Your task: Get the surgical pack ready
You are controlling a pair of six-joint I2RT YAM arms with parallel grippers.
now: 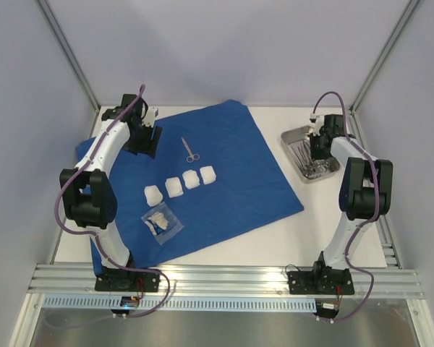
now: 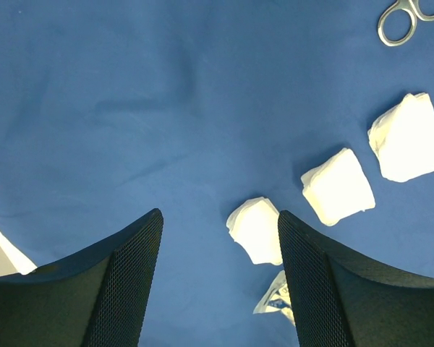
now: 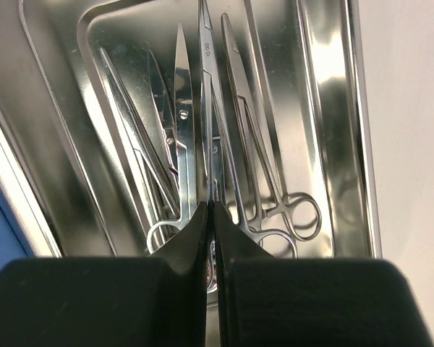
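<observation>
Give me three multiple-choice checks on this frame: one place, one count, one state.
1. Where is the tray?
A. on the bare table, right of the drape
B. on the drape
C. left of the drape

2. How many gauze squares lie on the drape?
A. 2
B. 4
C. 6

3. What state is the left hand in?
A. shut on gauze
B. shut, empty
C. open

Answers:
1 A: the top view shows it on white table beside the drape's right edge.
2 B: four white squares sit in a diagonal row.
3 C: the wrist view shows its fingers wide apart above the drape, gripping nothing.
</observation>
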